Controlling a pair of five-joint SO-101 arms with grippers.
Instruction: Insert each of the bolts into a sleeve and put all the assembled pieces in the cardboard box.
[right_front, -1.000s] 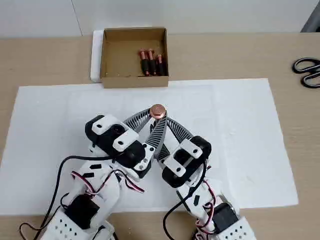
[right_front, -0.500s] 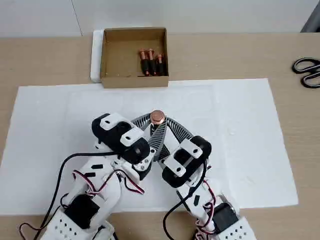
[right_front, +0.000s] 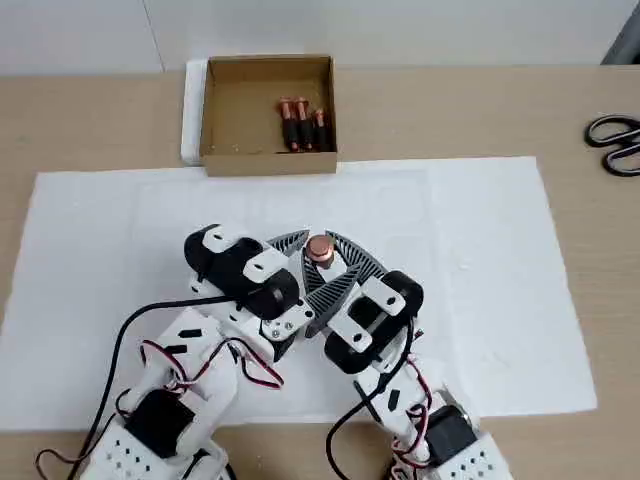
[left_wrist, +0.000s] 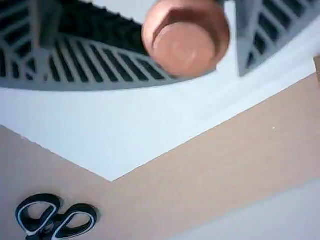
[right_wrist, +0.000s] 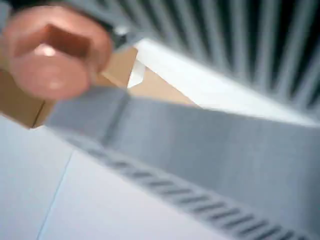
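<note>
A copper bolt (right_front: 320, 250) is held head-up above the white sheet, where my two grippers meet. My left gripper (right_front: 303, 256) comes in from the left and is open around the bolt. Opposite it, my right gripper (right_front: 338, 262) is shut on the sleeve, which is hidden among the fingers. The left wrist view shows the bolt head (left_wrist: 185, 37) end-on between grey ribbed fingers (left_wrist: 75, 55). In the right wrist view the bolt head (right_wrist: 50, 55) sits beyond a grey finger (right_wrist: 200, 145). The cardboard box (right_front: 230, 110) at the back holds three assembled pieces (right_front: 303, 124).
A white sheet (right_front: 480, 260) covers the middle of the wooden table. Scissors (right_front: 615, 145) lie at the far right edge; the left wrist view shows the scissors (left_wrist: 55, 222) too. A white block (right_front: 193, 110) rests against the box's left wall.
The left arm swung in and the bolt came back toward the arm bases, lower between the fingers. The right arm stayed put.
</note>
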